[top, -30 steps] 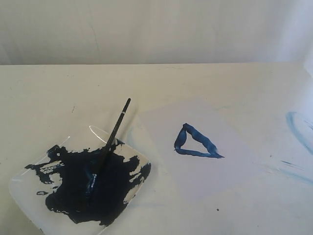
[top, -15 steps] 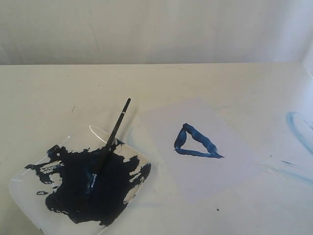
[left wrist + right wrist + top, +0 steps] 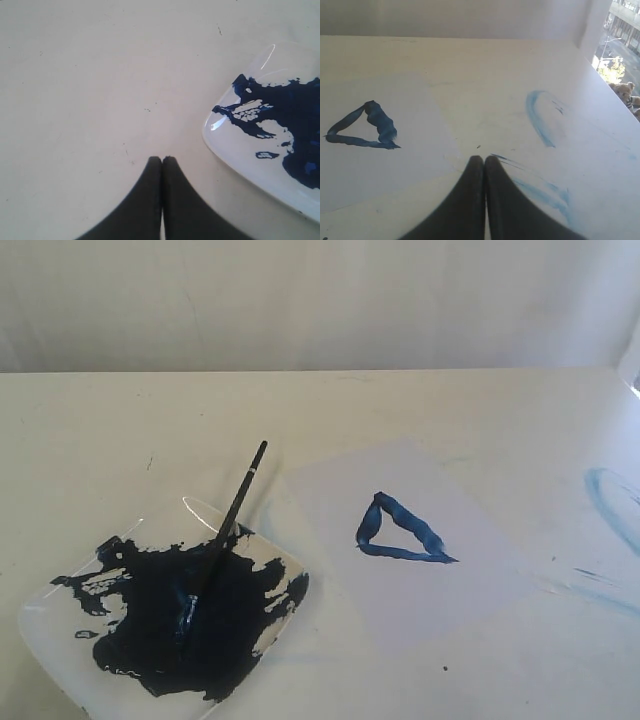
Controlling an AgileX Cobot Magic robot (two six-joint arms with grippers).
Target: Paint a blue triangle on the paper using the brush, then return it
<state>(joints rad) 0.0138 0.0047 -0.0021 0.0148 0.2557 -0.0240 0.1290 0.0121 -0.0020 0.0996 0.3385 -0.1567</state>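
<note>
The blue triangle (image 3: 400, 531) is painted in thick strokes on the pale paper (image 3: 400, 580) in the middle of the table; the right wrist view shows both too, triangle (image 3: 365, 127) on paper (image 3: 385, 165). The black-handled brush (image 3: 232, 510) lies loose, its handle end sticking out over the plate's rim and its tip in the navy paint puddle on the clear plate (image 3: 45, 625). Neither gripper appears in the exterior view. My left gripper (image 3: 162, 159) is shut and empty over bare table beside the plate (image 3: 235, 150). My right gripper (image 3: 484, 158) is shut and empty just off the paper's edge.
Faint light-blue curved smears (image 3: 610, 500) mark the table at the right, also seen as smears (image 3: 540, 120) beyond my right gripper. A pale wall rises behind the table's far edge. A window with a street outside (image 3: 620, 40) shows at the table's far right end.
</note>
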